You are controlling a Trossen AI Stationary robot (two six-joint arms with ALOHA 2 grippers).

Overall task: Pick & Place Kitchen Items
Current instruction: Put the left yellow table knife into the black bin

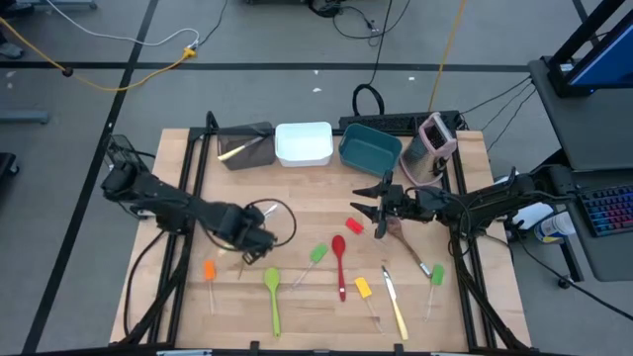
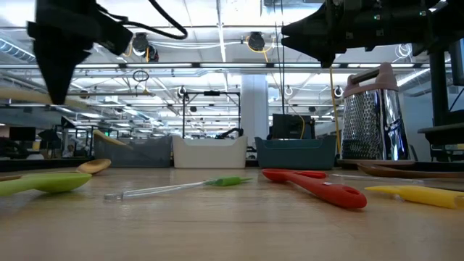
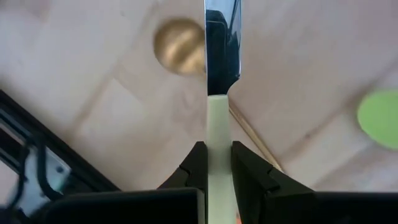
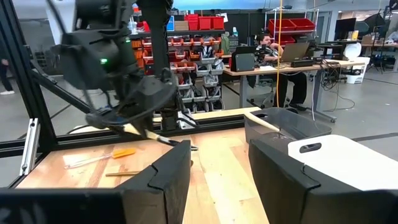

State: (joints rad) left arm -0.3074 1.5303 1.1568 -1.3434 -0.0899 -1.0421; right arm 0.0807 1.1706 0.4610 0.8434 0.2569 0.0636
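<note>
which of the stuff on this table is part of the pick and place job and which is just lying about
Part of the job:
- cream-handled knife, clamped in the left gripper
- long red spoon
- green spoon
- green-headed clear spatula
- yellow-headed spatula
- orange-headed spatula
- dark grey tub, where the utensils go

Just lying about:
- white tub
- teal tub
- pink-and-grey grater

The right gripper hovers open, empty.

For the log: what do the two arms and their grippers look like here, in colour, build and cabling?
Both arms are black and jointed. The left gripper has two dark, wedge-shaped fingers. The right gripper has broader black, angular fingers. A small green light shows on the left arm's body in the right wrist view. A black cable loops beside the left arm's wrist.
</note>
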